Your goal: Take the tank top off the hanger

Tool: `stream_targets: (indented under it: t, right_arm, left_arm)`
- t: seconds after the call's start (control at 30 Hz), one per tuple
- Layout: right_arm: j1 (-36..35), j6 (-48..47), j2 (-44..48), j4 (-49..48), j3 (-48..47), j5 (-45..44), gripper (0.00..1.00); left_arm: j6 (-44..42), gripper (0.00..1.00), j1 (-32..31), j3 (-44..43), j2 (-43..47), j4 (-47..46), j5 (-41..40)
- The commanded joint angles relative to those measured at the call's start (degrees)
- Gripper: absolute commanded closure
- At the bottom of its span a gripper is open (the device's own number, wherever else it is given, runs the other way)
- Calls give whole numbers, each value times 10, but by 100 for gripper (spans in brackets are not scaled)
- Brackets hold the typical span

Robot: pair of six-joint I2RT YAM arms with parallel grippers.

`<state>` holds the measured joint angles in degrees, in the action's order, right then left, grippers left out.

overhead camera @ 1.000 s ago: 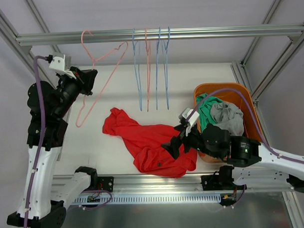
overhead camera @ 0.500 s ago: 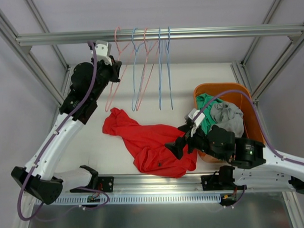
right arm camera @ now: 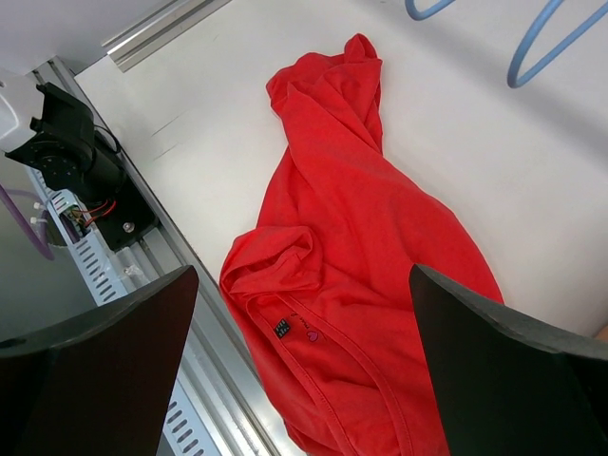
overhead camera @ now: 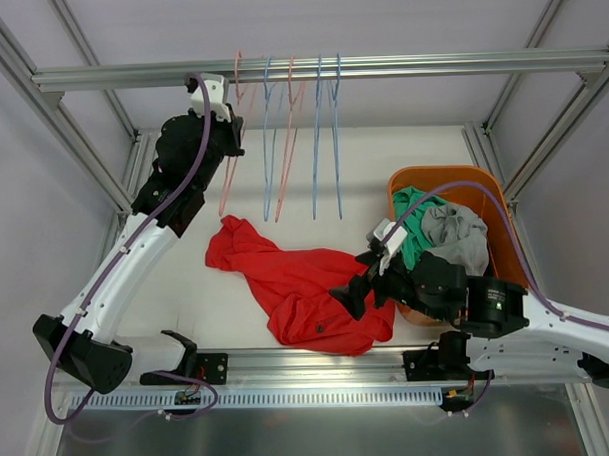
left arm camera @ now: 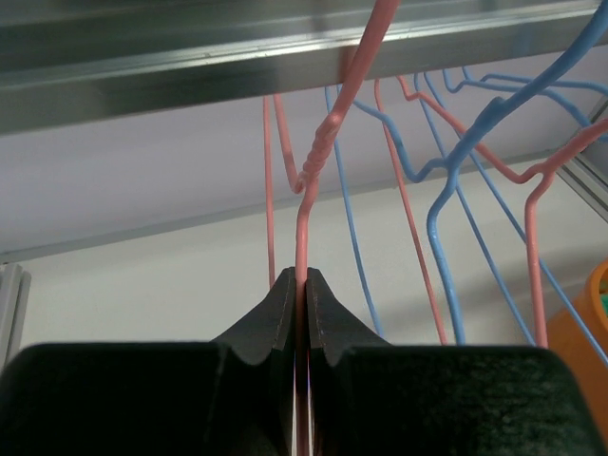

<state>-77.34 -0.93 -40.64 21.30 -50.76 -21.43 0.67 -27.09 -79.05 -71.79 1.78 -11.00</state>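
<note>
The red tank top [overhead camera: 296, 283] lies crumpled on the white table, off any hanger; in the right wrist view the tank top [right arm camera: 361, 247] shows its neckline and label. My left gripper [overhead camera: 233, 142] is raised near the rail, shut on the thin pink hanger [overhead camera: 227, 189]. In the left wrist view the left gripper [left arm camera: 298, 280] pinches the hanger [left arm camera: 318, 161] just below its twisted neck, and the hook reaches over the rail [left arm camera: 190, 57]. My right gripper [overhead camera: 358, 281] hovers open over the tank top's right part, and the right gripper [right arm camera: 304, 285] has nothing between its fingers.
Several blue and pink hangers [overhead camera: 316, 138] hang from the aluminium rail [overhead camera: 429, 64] just right of the held one. An orange basket [overhead camera: 483, 182] with green and grey clothes stands at the right. Frame posts run along both sides.
My left arm has swung to the right, carrying the pink hanger from the far left to the rail beside the other hangers. The right arm and tank top have stayed put.
</note>
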Motion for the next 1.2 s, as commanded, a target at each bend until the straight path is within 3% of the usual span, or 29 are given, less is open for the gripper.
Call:
stream_targets:
  t: [0.0, 0.23, 0.37, 0.4, 0.47, 0.53, 0.57, 0.6, 0.7, 0.9, 1.17]
  right_arm:
    - [3, 2, -7, -19, 0, -9, 1]
    - [3, 1, -35, -45, 25, -3, 0]
    - [23, 4, -106, -62, 29, 5, 0]
    - [26, 5, -125, -64, 23, 8, 1]
    - [39, 8, -180, -81, 21, 13, 0]
    - [55, 8, -218, -96, 15, 35, 1]
    - [62, 13, -256, -114, 12, 39, 1]
    - [69, 23, -275, -122, 9, 50, 0]
    - [96, 26, -348, -152, -13, 94, 0]
    - [105, 43, -436, -209, -18, 67, 1]
    - [105, 85, -543, -262, -3, 47, 1]
  left_arm:
    - [10, 100, -8, -20, -5, -30, 5]
    - [33, 100, -11, 20, 24, -20, -24]
    - [57, 69, -11, 47, 65, 15, -55]
    - [64, 54, -11, 52, 88, 31, -75]
    - [88, 47, -11, 53, 111, 64, -99]
    - [116, 28, -11, 51, 146, 125, -131]
    - [123, 7, -11, 55, 161, 143, -137]
    - [130, 1, -12, 60, 192, 157, -140]
    - [158, 1, -12, 89, 265, 211, -161]
    - [217, 1, -11, 145, 400, 331, -188]
    - [206, 1, -11, 142, 450, 464, -171]
